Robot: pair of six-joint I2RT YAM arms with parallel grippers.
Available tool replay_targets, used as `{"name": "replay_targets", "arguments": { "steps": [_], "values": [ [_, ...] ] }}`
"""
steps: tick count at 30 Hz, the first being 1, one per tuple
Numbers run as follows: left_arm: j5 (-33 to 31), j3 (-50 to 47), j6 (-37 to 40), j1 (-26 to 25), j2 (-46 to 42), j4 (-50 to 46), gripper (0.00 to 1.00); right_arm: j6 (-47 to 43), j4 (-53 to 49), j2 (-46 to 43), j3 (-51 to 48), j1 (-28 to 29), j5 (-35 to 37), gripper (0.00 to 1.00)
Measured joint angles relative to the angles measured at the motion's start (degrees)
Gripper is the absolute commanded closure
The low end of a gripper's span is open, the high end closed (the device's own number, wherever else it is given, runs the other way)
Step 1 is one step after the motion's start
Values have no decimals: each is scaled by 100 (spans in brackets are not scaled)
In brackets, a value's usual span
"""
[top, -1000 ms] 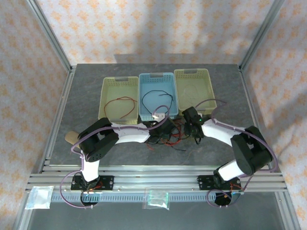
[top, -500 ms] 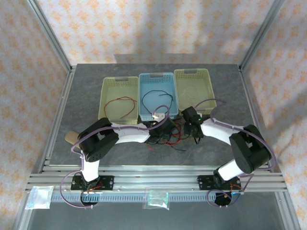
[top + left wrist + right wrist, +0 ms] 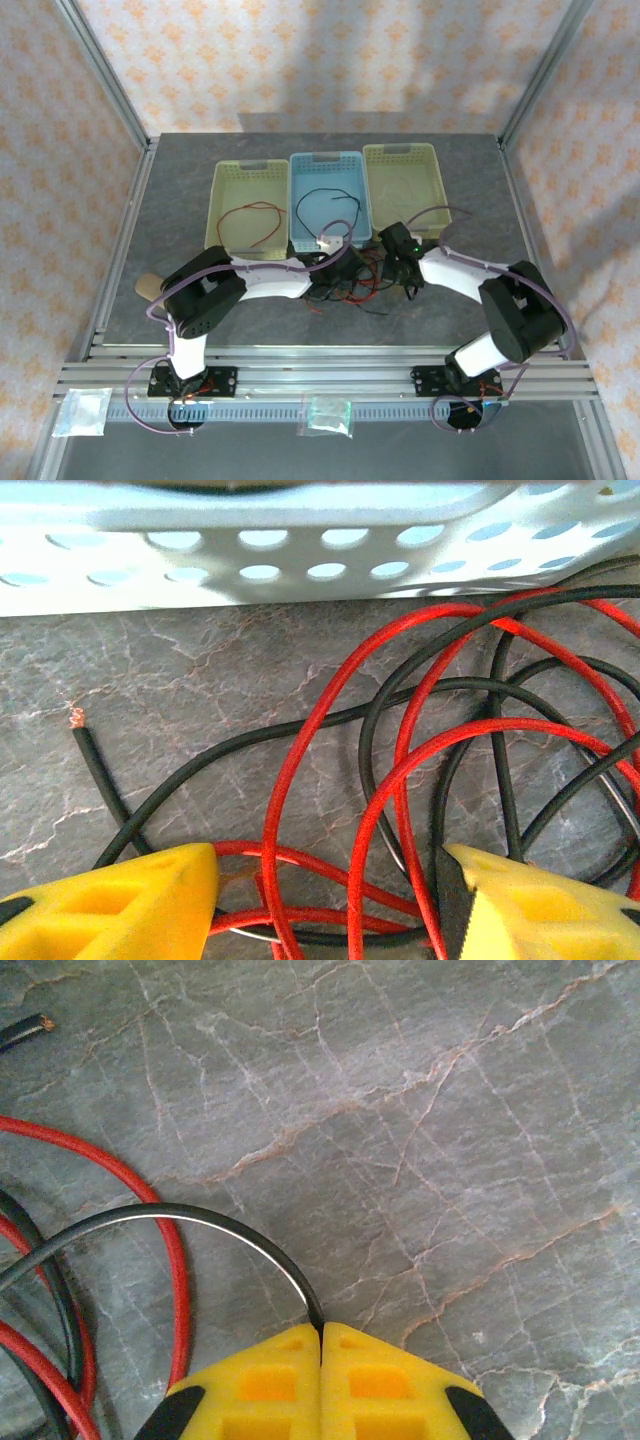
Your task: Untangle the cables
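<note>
A tangle of red and black cables (image 3: pixel 362 288) lies on the grey table just in front of the baskets, between the two grippers. My left gripper (image 3: pixel 330 905) is open, its yellow fingers (image 3: pixel 120 905) straddling several red loops (image 3: pixel 320 730) and black strands. My right gripper (image 3: pixel 321 1335) is shut on a black cable (image 3: pixel 180 1218) that arcs away to the left from its fingertips. One red cable (image 3: pixel 250 215) lies in the left yellow basket, a black one (image 3: pixel 322 205) in the blue basket, and a pale one (image 3: pixel 400 190) in the right yellow basket.
Three baskets stand in a row at mid-table: yellow (image 3: pixel 222 180), blue (image 3: pixel 330 160) and yellow (image 3: pixel 432 165). The blue basket's wall (image 3: pixel 300 550) is close ahead of the left gripper. Bare grey tabletop (image 3: pixel 450 1140) lies right of the right gripper. Frame posts edge the table.
The right gripper has closed on the black cable. Both arms have stayed nearly in place.
</note>
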Motion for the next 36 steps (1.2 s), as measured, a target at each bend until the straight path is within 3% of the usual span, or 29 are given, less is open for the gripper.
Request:
{"name": "replay_targets", "arguments": {
  "steps": [5,12,19,22,30,36],
  "values": [
    [0,-26,-15,0,-11,83,25,9,-83,-625,7,2,160,100],
    [-2,-127,-7,-11,-157,90,24,-61,-179,-1397,173,11,262,100],
    [-125,-398,85,-11,-914,63,19,-474,-339,-1886,457,11,85,100],
    [-240,-450,245,-11,-1344,149,9,-763,-339,-2017,658,11,-55,100],
    [-466,-789,1029,11,-2256,817,12,-1488,-389,-2041,942,11,-479,100],
    [533,-988,1799,461,-2328,1390,18,-1827,-398,-2275,942,11,-809,100]
  ]
}}
